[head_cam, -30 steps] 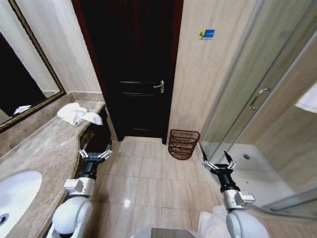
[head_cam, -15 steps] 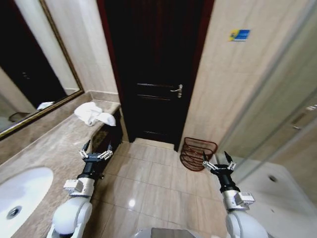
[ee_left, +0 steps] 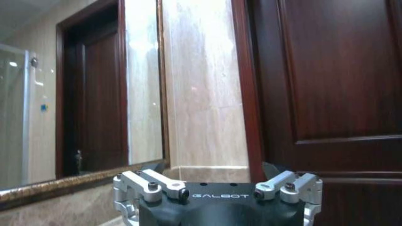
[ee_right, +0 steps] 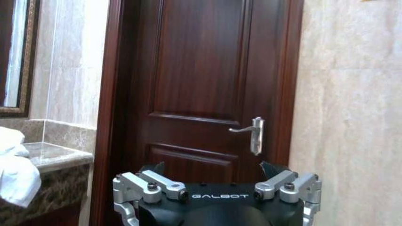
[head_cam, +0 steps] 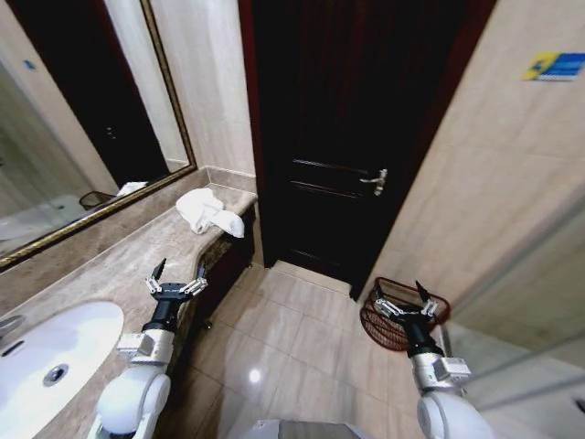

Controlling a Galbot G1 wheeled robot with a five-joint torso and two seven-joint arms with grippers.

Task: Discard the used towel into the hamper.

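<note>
Swinging left since the earlier frame, we now face the towel (head_cam: 209, 210) at the counter's (head_cam: 110, 274) far end, hamper (head_cam: 395, 315) on the floor by the door, both grippers (head_cam: 175, 285) (head_cam: 403, 305) open and empty; next we approach and grasp.

A dark brown panelled wooden door (head_cam: 347, 155) with a silver lever handle (head_cam: 373, 180) stands shut between beige marble-tiled walls (head_cam: 512, 183). A gold-framed wall mirror (head_cam: 82, 137) hangs above the brown marble desk (head_cam: 110, 274), which holds a white oval sink (head_cam: 46, 361). The floor (head_cam: 292, 338) is glossy tan tile.
</note>
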